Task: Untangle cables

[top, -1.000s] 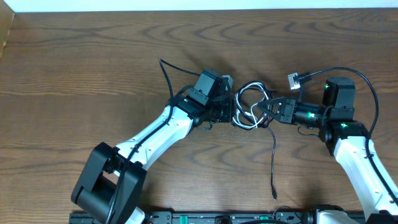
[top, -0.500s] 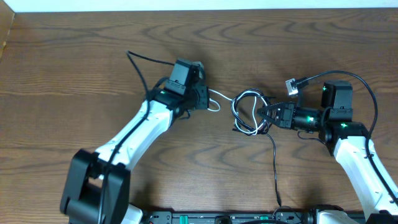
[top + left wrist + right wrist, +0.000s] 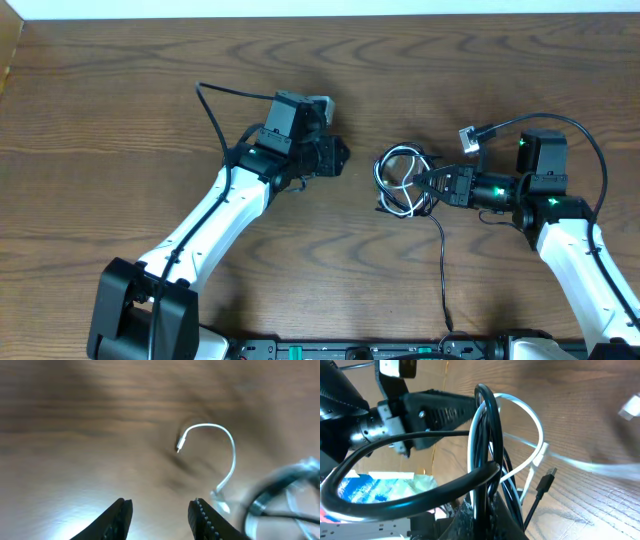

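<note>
Fingers first, from the overhead view: the left fingers [image 3: 337, 155] hang over bare bench [image 3: 100, 100], apart from the cables [image 3: 400, 180], which lie in a small tangled coil just in front of the right fingers [image 3: 435, 183]. The right fingers are clamped on that coil's near edge. One black tail [image 3: 443, 260] runs from the coil toward the bench's front edge.

From the left wrist, the left fingers [image 3: 122, 512] stand apart with nothing between them. Ahead of them the white cable [image 3: 227, 442] arches up off the bench, its small plug [image 3: 179, 446] free and pointing down; the blurred coil sits at the right edge.

From the right wrist, the right fingers [image 3: 470, 520] are shut on the bundle where strands of the black cable [image 3: 490, 435] and the white cable [image 3: 532, 417] run side by side. White loops pass through the black ones, so the two are not yet separated.

The step in hand looks like pulling the white cable out while the right side anchors the coil. The next move probably calls for the left fingers to reach in, close on the free white end and draw it away without dragging the black loops along.
</note>
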Available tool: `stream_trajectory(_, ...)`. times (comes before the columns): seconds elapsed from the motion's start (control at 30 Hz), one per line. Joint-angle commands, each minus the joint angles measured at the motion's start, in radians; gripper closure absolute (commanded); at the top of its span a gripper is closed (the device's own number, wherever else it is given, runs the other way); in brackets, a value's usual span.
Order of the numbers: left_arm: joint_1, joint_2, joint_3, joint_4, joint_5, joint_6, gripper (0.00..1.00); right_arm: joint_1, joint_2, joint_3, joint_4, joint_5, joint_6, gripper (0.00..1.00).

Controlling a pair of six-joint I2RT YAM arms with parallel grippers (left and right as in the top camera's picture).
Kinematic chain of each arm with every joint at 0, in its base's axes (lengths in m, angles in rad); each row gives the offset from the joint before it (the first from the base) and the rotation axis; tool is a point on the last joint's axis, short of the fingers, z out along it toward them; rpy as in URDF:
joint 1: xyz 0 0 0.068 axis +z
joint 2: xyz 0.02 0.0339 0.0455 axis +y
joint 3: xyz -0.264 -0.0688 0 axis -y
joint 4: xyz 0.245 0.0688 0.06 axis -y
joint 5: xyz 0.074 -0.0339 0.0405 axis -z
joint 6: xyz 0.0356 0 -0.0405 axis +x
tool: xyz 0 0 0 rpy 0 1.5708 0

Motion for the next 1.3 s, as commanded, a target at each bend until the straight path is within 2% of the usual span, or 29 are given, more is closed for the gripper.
stream_trajectory(0.0, 0.005, -0.010, -0.005, -0.008, 0.256, 0.009, 0.59, -0.007, -0.006, 0.010, 0.000, -0.028, -0.022, 0.99)
stream_trajectory(0.1, 0.005, -0.010, -0.005, -0.039, 0.326, 0.008, 0.59, -0.007, -0.006, 0.010, 0.000, -0.028, -0.022, 0.99)
stream_trajectory(0.27, -0.008, -0.009, -0.011, -0.109, 0.325, 0.009, 0.59, -0.007, -0.006, 0.010, 0.000, -0.028, -0.021, 0.99)
stream_trajectory(0.37, -0.026, -0.009, -0.020, -0.108, 0.266, 0.009, 0.51, -0.006, -0.006, 0.010, 0.000, -0.029, -0.021, 0.99)
stream_trajectory(0.4, -0.040, -0.009, -0.021, -0.107, 0.212, 0.009, 0.42, -0.006, -0.006, 0.010, 0.000, -0.029, -0.021, 0.99)
stream_trajectory(0.47, -0.053, -0.005, -0.021, -0.089, 0.195, 0.009, 0.35, -0.006, -0.006, 0.010, -0.001, -0.031, -0.021, 0.99)
stream_trajectory(0.8, -0.128, -0.003, -0.021, 0.064, 0.192, 0.009, 0.32, -0.006, -0.006, 0.010, 0.001, -0.055, -0.021, 0.99)
stream_trajectory(1.0, -0.160, 0.027, -0.024, 0.073, 0.142, 0.009, 0.32, -0.007, -0.006, 0.010, 0.005, -0.103, -0.021, 0.99)
stream_trajectory(1.03, -0.160, 0.032, -0.024, 0.077, 0.142, 0.009, 0.33, -0.007, -0.006, 0.010, 0.005, -0.103, -0.022, 0.99)
stream_trajectory(1.07, -0.160, 0.035, -0.024, 0.082, 0.142, 0.009, 0.39, -0.007, -0.006, 0.010, 0.005, -0.103, -0.022, 0.99)
stream_trajectory(1.17, -0.159, 0.035, -0.024, 0.100, 0.146, 0.009, 0.65, -0.007, -0.006, 0.010, 0.004, -0.103, -0.022, 0.99)
stream_trajectory(1.2, -0.160, 0.035, -0.024, 0.107, 0.150, 0.009, 0.69, -0.007, -0.006, 0.010, 0.004, -0.103, -0.022, 0.99)
stream_trajectory(1.27, -0.161, 0.035, -0.024, 0.110, 0.150, 0.009, 0.70, -0.007, -0.006, 0.010, 0.004, -0.103, -0.022, 0.99)
